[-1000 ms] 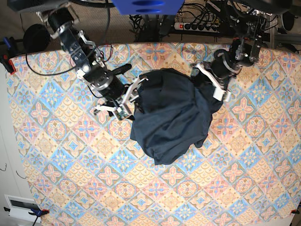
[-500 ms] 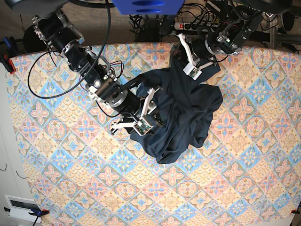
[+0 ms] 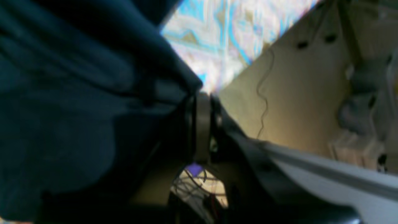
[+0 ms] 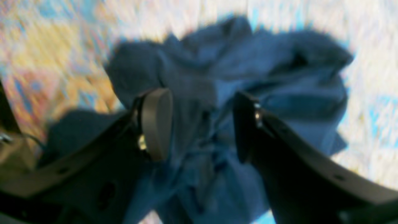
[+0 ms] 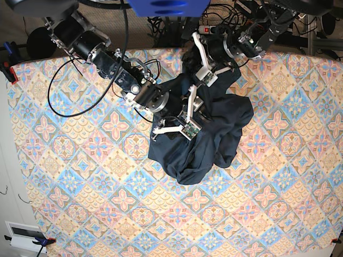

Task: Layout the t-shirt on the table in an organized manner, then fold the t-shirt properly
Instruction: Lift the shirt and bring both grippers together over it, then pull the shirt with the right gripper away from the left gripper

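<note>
t-shirt [image 5: 206, 136]: dark navy, crumpled in a loose heap on the surface, a little toward the far edge from the middle; one part is pulled up toward that far edge.
surface [image 5: 80, 187]: covered by a cloth of blue, pink, orange and cream floral diamonds; it spreads well beyond the t-shirt on every side but the far one, where the t-shirt reaches about to the edge.
left pincer [image 5: 202, 60]: at the far side of the t-shirt, clenched on a raised fold of the fabric. In the left wrist view the left pincer [image 3: 202, 102] shows its jaws pressed nearly together, with dark cloth bunched against one side.
right pincer [image 5: 185, 113]: over the near-left part of the t-shirt, released, jaws partly open. In the right wrist view the right pincer [image 4: 202, 124] has rumpled blue cloth visible between its fingers [image 4: 157, 119], and nothing is pinched; that view is blurred, so whether the tips touch the fabric cannot be told.
cables [image 5: 225, 24]: a tangle with a power strip beyond the far edge of the surface, behind the t-shirt.
</note>
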Controlling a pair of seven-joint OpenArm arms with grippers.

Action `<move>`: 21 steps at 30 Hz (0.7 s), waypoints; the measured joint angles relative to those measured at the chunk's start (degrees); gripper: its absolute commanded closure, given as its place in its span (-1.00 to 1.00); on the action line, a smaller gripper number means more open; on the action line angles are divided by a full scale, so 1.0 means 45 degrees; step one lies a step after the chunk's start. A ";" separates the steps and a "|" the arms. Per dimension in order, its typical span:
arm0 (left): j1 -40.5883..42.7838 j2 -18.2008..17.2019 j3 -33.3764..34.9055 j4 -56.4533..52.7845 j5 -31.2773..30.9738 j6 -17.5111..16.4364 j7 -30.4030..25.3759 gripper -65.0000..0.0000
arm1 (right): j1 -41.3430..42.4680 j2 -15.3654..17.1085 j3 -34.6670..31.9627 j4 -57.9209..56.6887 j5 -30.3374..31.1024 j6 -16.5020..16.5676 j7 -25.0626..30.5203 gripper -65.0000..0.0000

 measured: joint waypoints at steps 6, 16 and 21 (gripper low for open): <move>-0.0044 0.0087 -0.0005 0.0000 -0.0005 0.0015 -0.0083 1.00 | 0.0165 0.0039 -0.0393 -0.1069 0.0015 0.0024 -0.0442 0.05; -0.0039 0.0073 -0.0029 0.0000 0.0000 0.0024 -0.0087 1.00 | 0.0408 0.0010 -0.0189 -0.1525 0.0073 0.0053 -0.0389 0.99; -0.0039 0.0044 -0.0272 0.0000 -0.0005 0.0063 -0.0228 1.00 | 0.0204 0.0126 0.1088 -0.0617 0.0097 0.0034 -0.0617 0.98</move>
